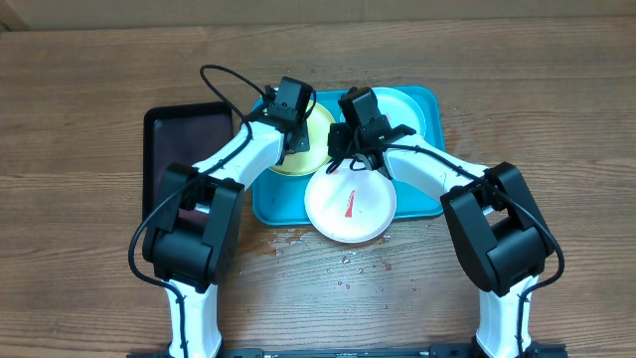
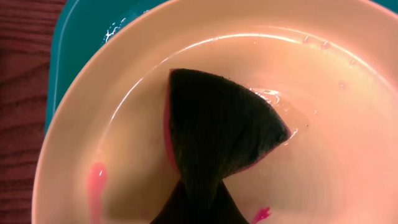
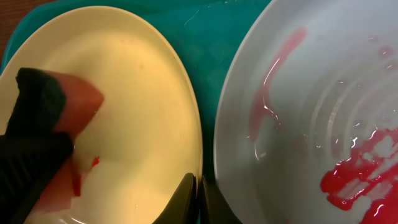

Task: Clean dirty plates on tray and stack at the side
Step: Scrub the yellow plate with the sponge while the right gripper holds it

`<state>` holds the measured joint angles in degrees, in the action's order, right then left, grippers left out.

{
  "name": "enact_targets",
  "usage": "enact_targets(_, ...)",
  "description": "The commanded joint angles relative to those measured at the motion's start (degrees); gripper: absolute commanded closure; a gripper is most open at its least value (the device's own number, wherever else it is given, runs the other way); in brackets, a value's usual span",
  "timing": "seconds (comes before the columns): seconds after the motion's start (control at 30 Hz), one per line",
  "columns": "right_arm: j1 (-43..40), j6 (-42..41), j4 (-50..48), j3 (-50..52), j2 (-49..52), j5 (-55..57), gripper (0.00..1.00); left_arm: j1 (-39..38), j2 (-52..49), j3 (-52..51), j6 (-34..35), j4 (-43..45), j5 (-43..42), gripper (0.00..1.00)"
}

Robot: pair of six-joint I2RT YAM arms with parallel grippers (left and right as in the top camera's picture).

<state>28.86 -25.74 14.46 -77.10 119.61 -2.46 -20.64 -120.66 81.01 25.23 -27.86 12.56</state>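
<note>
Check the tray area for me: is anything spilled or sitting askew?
Yes. The white plate hangs over the front rim of the tray, partly off it. Drops of liquid are spattered on the table just in front of it.

The table (image 1: 99,89) is viewed straight down from high above, with the whole turquoise tray (image 1: 266,204) taken in. The yellow-green plate (image 2: 93,118) and sponge (image 2: 217,137) are seen very close from the left wrist, and are shared, at the left, by the right wrist's close downward view.
</note>
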Motion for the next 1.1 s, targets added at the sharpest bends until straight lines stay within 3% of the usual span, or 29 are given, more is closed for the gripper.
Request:
enact_targets(0.0,0.4,0.2,-1.1,-1.5,0.2,-1.5,0.96,-0.6,-3.8,-2.1,-2.6,-4.3,-4.4,0.96)
enact_targets(0.37,0.3,0.2,-1.1,-1.5,0.2,-1.5,0.96,-0.9,-3.8,-2.1,-12.5,-5.7,-20.3,0.96)
enact_targets(0.83,0.3,0.0,-1.1,-1.5,0.2,-1.5,0.96,-0.9,-5.0,-2.1,-12.0,4.4,-8.3,0.96)
enact_targets(1.07,0.3,0.0,-1.1,-1.5,0.2,-1.4,0.96,-0.7,-6.7,-2.1,-11.0,-0.5,-1.9,0.96)
